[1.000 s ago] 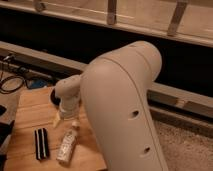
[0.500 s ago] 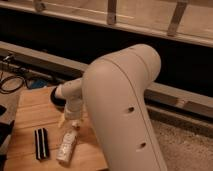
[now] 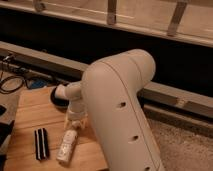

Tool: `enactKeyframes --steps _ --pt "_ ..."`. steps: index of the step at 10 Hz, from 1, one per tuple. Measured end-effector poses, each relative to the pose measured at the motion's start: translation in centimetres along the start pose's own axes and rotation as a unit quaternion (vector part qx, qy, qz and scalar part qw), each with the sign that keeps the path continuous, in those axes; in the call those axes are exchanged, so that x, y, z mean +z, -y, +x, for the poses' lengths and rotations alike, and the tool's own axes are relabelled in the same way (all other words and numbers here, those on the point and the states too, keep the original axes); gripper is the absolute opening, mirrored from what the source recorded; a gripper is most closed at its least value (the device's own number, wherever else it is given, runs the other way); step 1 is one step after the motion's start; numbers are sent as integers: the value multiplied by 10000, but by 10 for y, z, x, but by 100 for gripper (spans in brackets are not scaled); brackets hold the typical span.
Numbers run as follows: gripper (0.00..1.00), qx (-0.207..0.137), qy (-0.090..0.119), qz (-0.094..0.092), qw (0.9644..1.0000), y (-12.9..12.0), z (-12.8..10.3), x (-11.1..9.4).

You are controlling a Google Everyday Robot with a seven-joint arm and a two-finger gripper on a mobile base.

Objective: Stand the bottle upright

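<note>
The slim white bottle (image 3: pixel 67 145) lies on its side on the wooden table (image 3: pixel 30 112), near the front edge, its cap end pointing away from me. My gripper (image 3: pixel 76 121) hangs straight above the bottle's far end, at the tip of the white forearm, close to the cap. My big white arm shell (image 3: pixel 122 110) fills the middle and right of the view and hides the table's right part.
A black-and-white striped flat object (image 3: pixel 41 143) lies left of the bottle. A dark round object (image 3: pixel 57 97) sits behind the gripper on the table. Cables (image 3: pixel 12 80) lie on the floor at left. A dark ledge and railing run across the back.
The gripper and forearm have come down and slightly right towards the bottle's cap end. The bottle and striped object have not moved.
</note>
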State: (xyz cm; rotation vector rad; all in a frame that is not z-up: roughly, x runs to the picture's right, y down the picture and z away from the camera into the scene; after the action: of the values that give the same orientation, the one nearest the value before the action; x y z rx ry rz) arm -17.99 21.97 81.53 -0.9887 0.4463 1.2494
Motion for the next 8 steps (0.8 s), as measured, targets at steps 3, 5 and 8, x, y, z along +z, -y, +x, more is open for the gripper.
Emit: enactKeyframes --steps 3,5,8 --pt "16 30 -83 3 10000 2 -1 8" --pt "1 -18 -7 5 10000 0 -1 5" --pt "0 -300 196 66 9993 -23 6 -17"
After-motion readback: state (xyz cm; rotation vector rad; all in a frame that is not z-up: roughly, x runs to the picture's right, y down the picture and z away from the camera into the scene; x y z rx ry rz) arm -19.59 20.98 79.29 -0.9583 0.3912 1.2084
